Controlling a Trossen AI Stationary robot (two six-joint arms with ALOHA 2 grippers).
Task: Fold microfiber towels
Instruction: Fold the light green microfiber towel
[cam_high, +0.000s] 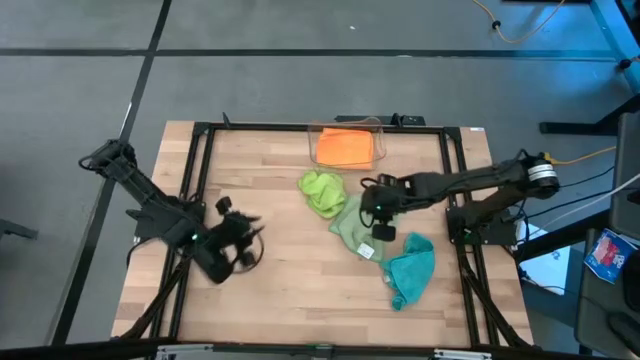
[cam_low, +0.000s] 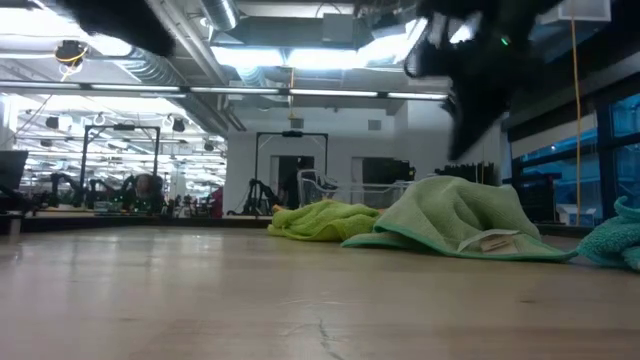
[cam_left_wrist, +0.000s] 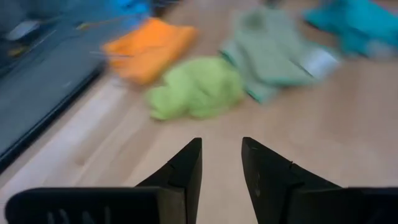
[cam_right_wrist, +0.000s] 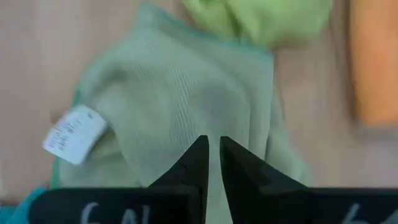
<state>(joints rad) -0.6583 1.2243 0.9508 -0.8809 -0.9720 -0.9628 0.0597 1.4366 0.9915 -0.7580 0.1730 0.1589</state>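
Four microfiber towels show. The orange one (cam_high: 345, 147) lies in a clear bin at the table's far edge. On the wood lie the crumpled lime green one (cam_high: 322, 192), the pale sage one (cam_high: 352, 228) with its white tag (cam_right_wrist: 73, 134), and the teal one (cam_high: 410, 270) at the near right. My right gripper (cam_high: 380, 222) hangs above the sage towel (cam_right_wrist: 180, 93), pointing down, its fingers (cam_right_wrist: 212, 155) drawn together to a thin slit, with nothing between them. My left gripper (cam_high: 255, 238) is over the table's left half, open and empty (cam_left_wrist: 222, 155), pointing toward the lime towel (cam_left_wrist: 199, 90).
The clear plastic bin (cam_high: 378, 130) stands at the far edge, middle. A black frame (cam_high: 200, 160) runs around the tabletop. Bare wood (cam_high: 280, 290) lies between my left gripper and the towels and along the near edge.
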